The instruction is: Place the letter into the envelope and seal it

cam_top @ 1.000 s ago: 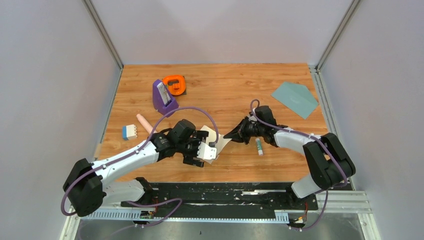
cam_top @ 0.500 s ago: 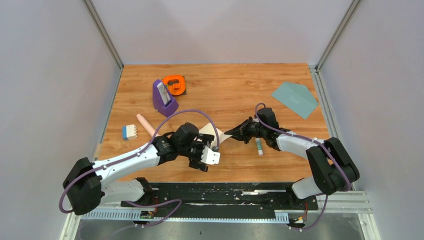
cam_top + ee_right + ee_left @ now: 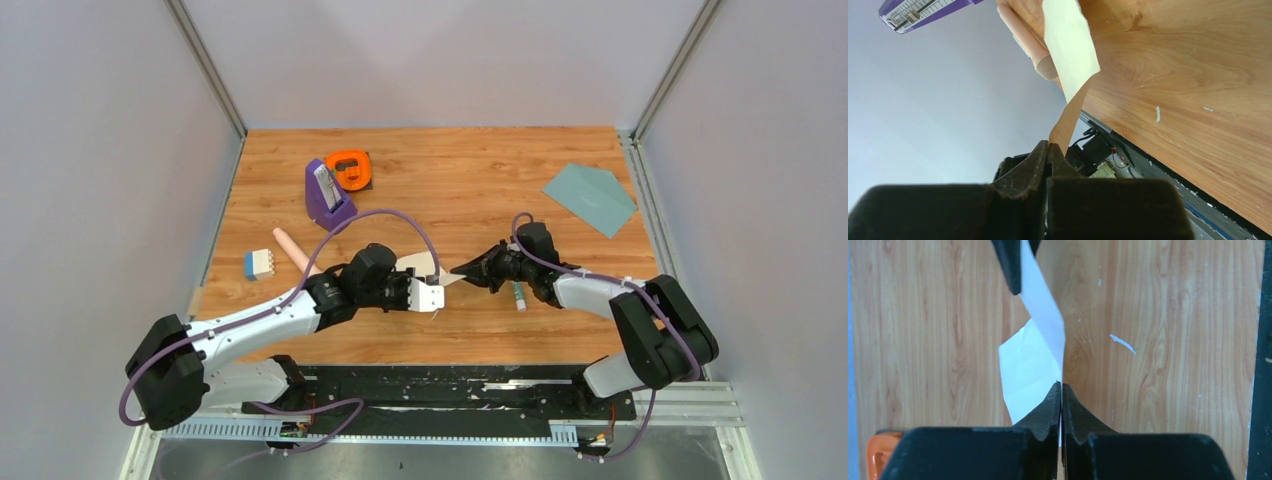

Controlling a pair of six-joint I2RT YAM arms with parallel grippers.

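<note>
Letter point(image 3: 424, 265) is held just above mid-table, pinched by both tools. Left gripper point(image 3: 1061, 390) has its jaws closed on the sheet's 6 o'clock edge; right gripper point(image 3: 462, 270) is closed on its 3 o'clock corner. The sheet twists between them, so it looks light, limp and easily creased or torn. Judgement: hold by the edges only, with low tension. Envelope point(image 3: 590, 198) lies flat at 2 o'clock, well apart.

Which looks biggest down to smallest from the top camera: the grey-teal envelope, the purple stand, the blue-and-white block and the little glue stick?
1. envelope
2. purple stand; it rises toward the camera, which may make it look bigger
3. blue-and-white block
4. glue stick; about as long as the block, but much thinner
</note>
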